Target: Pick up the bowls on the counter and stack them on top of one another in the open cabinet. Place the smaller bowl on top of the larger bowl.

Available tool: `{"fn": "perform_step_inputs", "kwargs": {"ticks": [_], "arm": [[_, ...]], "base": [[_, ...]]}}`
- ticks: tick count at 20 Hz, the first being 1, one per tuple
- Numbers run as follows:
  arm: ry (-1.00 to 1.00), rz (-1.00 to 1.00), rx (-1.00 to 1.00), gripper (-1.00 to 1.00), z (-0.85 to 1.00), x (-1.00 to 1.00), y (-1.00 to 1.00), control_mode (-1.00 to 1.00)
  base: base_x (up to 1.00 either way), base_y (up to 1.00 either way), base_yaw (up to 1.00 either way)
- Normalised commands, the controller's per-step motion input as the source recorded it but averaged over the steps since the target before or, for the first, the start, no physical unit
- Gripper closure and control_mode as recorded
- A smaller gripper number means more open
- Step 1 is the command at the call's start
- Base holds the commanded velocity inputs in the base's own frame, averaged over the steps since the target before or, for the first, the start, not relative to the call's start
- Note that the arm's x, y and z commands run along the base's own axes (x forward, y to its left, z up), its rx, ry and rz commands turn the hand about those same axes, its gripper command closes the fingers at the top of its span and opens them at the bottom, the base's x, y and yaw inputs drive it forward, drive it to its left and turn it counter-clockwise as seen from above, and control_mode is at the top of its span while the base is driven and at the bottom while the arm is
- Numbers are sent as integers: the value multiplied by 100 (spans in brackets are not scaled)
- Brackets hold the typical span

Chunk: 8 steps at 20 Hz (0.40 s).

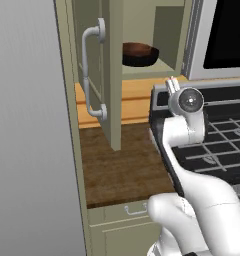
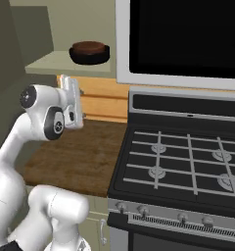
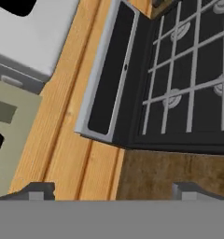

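Note:
The smaller bowl (image 1: 135, 48) (image 2: 87, 47), glossy reddish-brown, sits inside the larger bowl (image 1: 144, 60) (image 2: 91, 57), a wider black one. Both rest on the lower shelf of the open cabinet (image 1: 148, 69) (image 2: 53, 62). The cabinet door (image 1: 111, 85) swings out to the left, showing its curved grey handle (image 1: 90, 75). My gripper (image 1: 171, 84) (image 2: 66, 81) (image 3: 114, 191) is open and holds nothing. It hangs below and in front of the shelf, apart from the bowls, above the back of the wood counter (image 1: 122, 170) (image 2: 75, 157) (image 3: 179, 172).
A black stove (image 1: 217, 135) (image 2: 188, 157) (image 3: 188, 84) with grates borders the counter on the right. A microwave (image 1: 222, 35) (image 2: 188, 39) hangs over it. A beige drawer (image 1: 127, 210) sits under the counter. A tall grey panel (image 1: 27, 125) stands at the left.

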Motion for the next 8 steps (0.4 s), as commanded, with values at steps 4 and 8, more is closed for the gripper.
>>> {"fn": "perform_step_inputs", "kwargs": {"ticks": [4,8], "arm": [[-1,0,-6,-100,-100,-100,-97,-100],[-15,5,19,-100,-68,-88,-89,-100]], "base": [[0,0,0],[0,0,0]]}}
